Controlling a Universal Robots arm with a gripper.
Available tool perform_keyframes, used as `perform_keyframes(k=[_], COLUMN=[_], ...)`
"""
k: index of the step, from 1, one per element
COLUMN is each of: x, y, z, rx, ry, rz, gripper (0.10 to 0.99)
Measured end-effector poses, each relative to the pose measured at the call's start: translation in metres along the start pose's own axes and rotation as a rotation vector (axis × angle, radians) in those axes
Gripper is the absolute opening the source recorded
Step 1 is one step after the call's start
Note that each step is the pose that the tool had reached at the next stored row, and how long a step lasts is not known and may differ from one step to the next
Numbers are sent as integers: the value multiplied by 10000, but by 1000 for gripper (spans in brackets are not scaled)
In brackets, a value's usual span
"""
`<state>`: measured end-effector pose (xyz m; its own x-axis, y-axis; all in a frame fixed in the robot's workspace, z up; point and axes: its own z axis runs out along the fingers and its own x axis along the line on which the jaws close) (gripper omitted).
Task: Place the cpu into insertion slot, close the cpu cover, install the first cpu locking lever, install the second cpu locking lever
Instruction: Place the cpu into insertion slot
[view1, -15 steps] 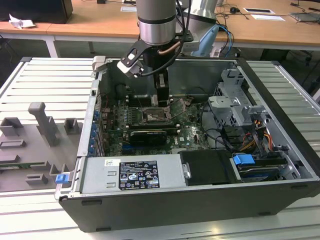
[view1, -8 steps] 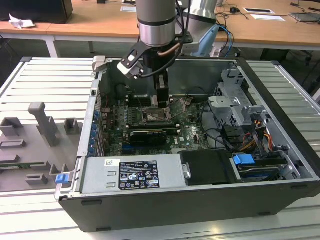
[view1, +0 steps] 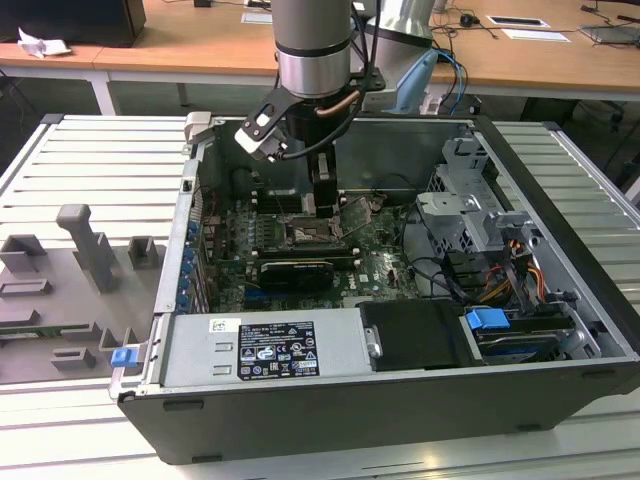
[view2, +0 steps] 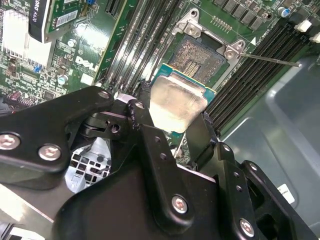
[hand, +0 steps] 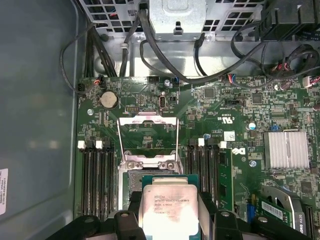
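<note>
At the left edge of the slatted metal surface (view1: 90, 150) sit grey moulded fixture blocks (view1: 85, 250). Beside them stands the open dark grey computer case (view1: 400, 420). It has a green motherboard (view1: 385, 262) on its floor.

My black two-finger gripper (view1: 322, 200) hangs inside the case over the middle of the motherboard. It is closed on the cpu (view2: 177, 102), a small flat square chip with a silvery metal top plate and a thin green edge, held by two opposite edges. In both wrist views the chip sits level between my gripper's fingers (hand: 169, 210).

The insertion slot (view2: 201, 54) is a square socket with a dark pin field and a black rim. It lies on the motherboard between two banks of long black memory slots (view2: 252, 75). The chip overlaps the slot's near edge in the second wrist view, and the rest of the pin field is bare. I cannot tell how close the chip is to the pins.

The cpu cover (hand: 148, 115) is a thin silvery metal frame with a large square window. In the first wrist view it is swung open, away from the slot — green board shows through its window. A thin metal lever rod (view2: 270, 59) juts out from the slot's corner over the memory slots.

Toward the right edge of the case stands a grey metal drive cage (view1: 470, 200), with a bundle of coloured cables (view1: 520, 262) just beside it.
</note>
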<state>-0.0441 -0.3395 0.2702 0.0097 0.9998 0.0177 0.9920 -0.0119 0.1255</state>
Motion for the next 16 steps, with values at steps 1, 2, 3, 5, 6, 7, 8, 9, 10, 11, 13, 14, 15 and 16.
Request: perform_keyframes(k=[1, 2, 3, 5, 6, 7, 8, 9, 10, 11, 13, 14, 15, 16], x=[0, 0, 0, 0, -1, -1, -1, -1, -1, -1, -2, -2, -2, -2], y=[0, -1, -2, -3, -4, -5, -5, -7, -8, -9, -11, -11, -12, -12], z=[3, 9, 16, 25, 37, 42, 45, 55, 66, 74, 85, 87, 93, 96], rx=[0, 0, 0, -2, -4, -5, -5, -6, -8, -13, -21, -21, -28, -33], ry=[0, 1, 0, 1, 1, 2, 0, 1, 1, 0, 0, -1, 0, 0], rz=[0, 0, 0, 0, -1, -1, 0, 0, 0, 0, 0, -1, 0, -1], gripper=[529, 529, 529, 529, 529, 529, 529, 529, 529, 529, 529, 529, 529, 529])
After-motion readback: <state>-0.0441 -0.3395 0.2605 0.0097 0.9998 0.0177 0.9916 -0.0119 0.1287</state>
